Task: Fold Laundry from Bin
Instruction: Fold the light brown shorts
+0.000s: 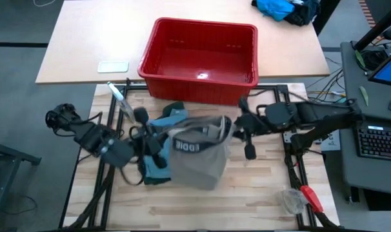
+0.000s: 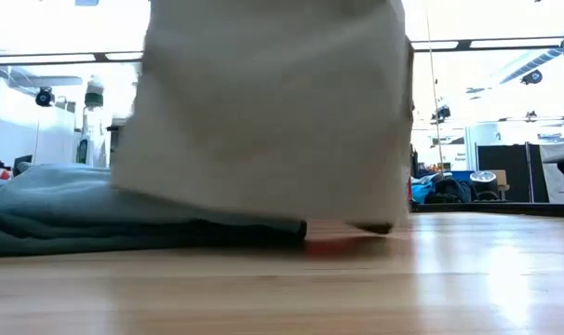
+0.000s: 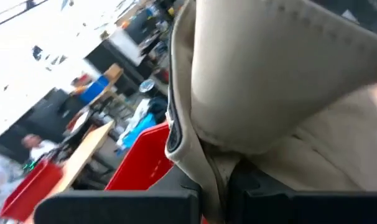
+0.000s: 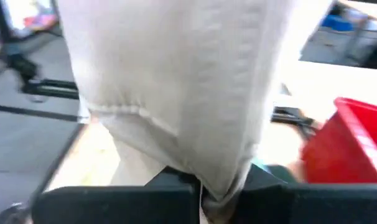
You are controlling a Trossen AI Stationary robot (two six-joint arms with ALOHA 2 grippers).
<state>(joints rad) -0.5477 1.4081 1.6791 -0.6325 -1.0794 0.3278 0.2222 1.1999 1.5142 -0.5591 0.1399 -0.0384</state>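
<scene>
Both arms up over the light wooden surface (image 1: 260, 193), holding one khaki-taupe soft garment (image 1: 199, 158) stretched between them. Left gripper (image 1: 158, 149) fingers clamped tight on the garment's waistband edge, cloth bunched right at the tips; same pinch visible in the left wrist view (image 3: 213, 186). Right gripper (image 1: 236, 127) fingers closed on the opposite waistband corner, fabric spreading upward from the tips in the right wrist view (image 4: 204, 193). Garment body hanging below and between both sets of fingers, lower hem touching or just above the surface in the low view (image 2: 263, 112). Dark green and teal-blue cloth pile (image 1: 158, 171) lying flat under the left fingers, partly covered by the hanging piece. Bright red rectangular plastic bin (image 1: 200, 59) beyond both fingers, apart from the held garment.
</scene>
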